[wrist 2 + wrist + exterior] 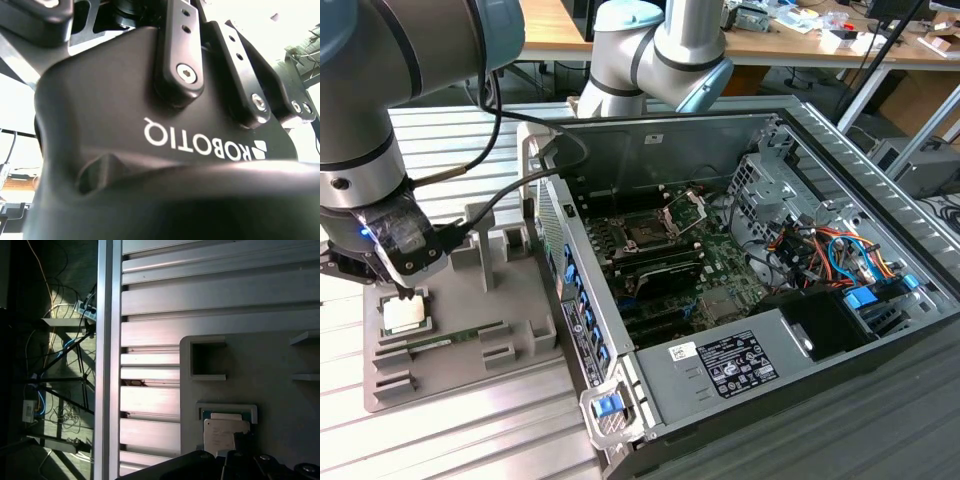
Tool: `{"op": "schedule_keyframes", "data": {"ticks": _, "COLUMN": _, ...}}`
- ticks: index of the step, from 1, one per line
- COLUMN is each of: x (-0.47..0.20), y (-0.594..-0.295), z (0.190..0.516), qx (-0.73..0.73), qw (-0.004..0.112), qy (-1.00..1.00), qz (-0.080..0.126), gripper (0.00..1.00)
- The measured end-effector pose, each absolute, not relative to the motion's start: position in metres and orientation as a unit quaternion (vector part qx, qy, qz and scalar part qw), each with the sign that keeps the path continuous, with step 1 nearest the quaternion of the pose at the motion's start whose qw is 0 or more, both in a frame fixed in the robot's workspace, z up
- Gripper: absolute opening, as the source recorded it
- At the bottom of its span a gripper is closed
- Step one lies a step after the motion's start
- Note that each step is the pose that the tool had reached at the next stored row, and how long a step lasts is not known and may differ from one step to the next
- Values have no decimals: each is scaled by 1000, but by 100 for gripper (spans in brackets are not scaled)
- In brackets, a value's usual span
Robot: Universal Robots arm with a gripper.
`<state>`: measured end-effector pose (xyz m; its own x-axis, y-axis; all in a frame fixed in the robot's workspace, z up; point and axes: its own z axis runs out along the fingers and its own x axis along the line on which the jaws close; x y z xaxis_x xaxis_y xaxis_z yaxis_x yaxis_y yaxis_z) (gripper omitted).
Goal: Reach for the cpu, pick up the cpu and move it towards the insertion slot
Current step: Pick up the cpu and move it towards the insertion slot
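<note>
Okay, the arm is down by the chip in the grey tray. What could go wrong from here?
1. The gripper hangs just above the cpu, which sits in a recess of the grey tray. An off-centre descent could catch the recess wall or tilt the chip.
2. The memory stick lies close beside it and might get bumped.
3. The insertion slot sits inside the case, behind the case wall. A low carry could strike that wall.

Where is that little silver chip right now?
At the exterior view's left, the cpu sits in the grey tray, right under the gripper, with the green memory stick beside it.
</note>
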<state>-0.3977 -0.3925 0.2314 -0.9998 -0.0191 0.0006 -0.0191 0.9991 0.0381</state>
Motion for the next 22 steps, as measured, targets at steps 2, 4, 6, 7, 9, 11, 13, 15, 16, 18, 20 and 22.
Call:
{"op": "schedule_keyframes", "data": {"ticks": 2, "x": -398, "y": -393, "z": 231, "qx": 10, "qw": 0, "qy": -1000, "qz": -19, "gripper": 11}}
{"op": "schedule_keyframes", "data": {"ticks": 4, "x": -398, "y": -393, "z": 230, "qx": 10, "qw": 0, "qy": -1000, "qz": -19, "gripper": 11}}
{"op": "schedule_keyframes", "data": {"ticks": 6, "x": -398, "y": -393, "z": 230, "qx": 10, "qw": 0, "qy": -1000, "qz": -19, "gripper": 11}}
{"op": "schedule_keyframes", "data": {"ticks": 7, "x": -398, "y": -393, "z": 229, "qx": 10, "qw": 0, "qy": -1000, "qz": -19, "gripper": 11}}
{"op": "schedule_keyframes", "data": {"ticks": 9, "x": -398, "y": -393, "z": 228, "qx": 10, "qw": 0, "qy": -1000, "qz": -19, "gripper": 11}}
{"op": "schedule_keyframes", "data": {"ticks": 11, "x": -398, "y": -393, "z": 228, "qx": 10, "qw": 0, "qy": -1000, "qz": -19, "gripper": 11}}
{"op": "schedule_keyframes", "data": {"ticks": 13, "x": -398, "y": -393, "z": 227, "qx": 10, "qw": 0, "qy": -1000, "qz": -19, "gripper": 11}}
{"op": "schedule_keyframes", "data": {"ticks": 15, "x": -398, "y": -393, "z": 226, "qx": 10, "qw": 0, "qy": -1000, "qz": -19, "gripper": 11}}
{"op": "schedule_keyframes", "data": {"ticks": 16, "x": -398, "y": -393, "z": 225, "qx": 10, "qw": 0, "qy": -1000, "qz": -19, "gripper": 11}}
{"op": "schedule_keyframes", "data": {"ticks": 18, "x": -398, "y": -393, "z": 224, "qx": 10, "qw": 0, "qy": -1000, "qz": -19, "gripper": 11}}
{"op": "schedule_keyframes", "data": {"ticks": 20, "x": -398, "y": -393, "z": 224, "qx": 10, "qw": 0, "qy": -1000, "qz": -19, "gripper": 11}}
{"op": "schedule_keyframes", "data": {"ticks": 22, "x": -398, "y": -393, "z": 223, "qx": 10, "qw": 0, "qy": -1000, "qz": -19, "gripper": 11}}
